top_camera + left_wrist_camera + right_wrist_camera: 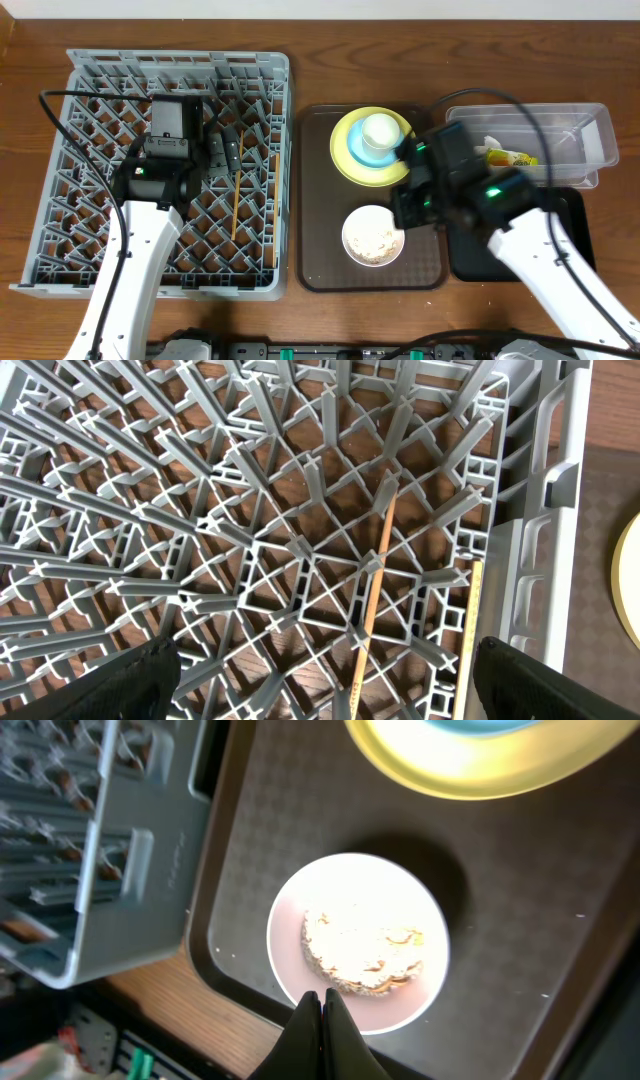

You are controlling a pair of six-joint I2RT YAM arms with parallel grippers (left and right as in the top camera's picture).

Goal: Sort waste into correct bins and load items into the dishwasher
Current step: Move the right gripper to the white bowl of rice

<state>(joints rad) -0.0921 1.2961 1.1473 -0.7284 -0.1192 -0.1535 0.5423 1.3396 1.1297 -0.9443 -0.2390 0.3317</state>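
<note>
White bowl (373, 236) held rice crumbs (362, 948); clear tub (590, 130), a wrapper (508, 157); dish rack (545, 490), chopsticks (375, 585). Left gripper (325, 690) fingers stood apart; right gripper (322, 1020) fingers together.

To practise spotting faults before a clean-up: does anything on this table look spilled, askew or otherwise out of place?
The round white bowl on the brown rectangular tray holds a clump of whitish food scraps, not yet emptied. A few pale specks lie loose on the tray beside it.
</note>
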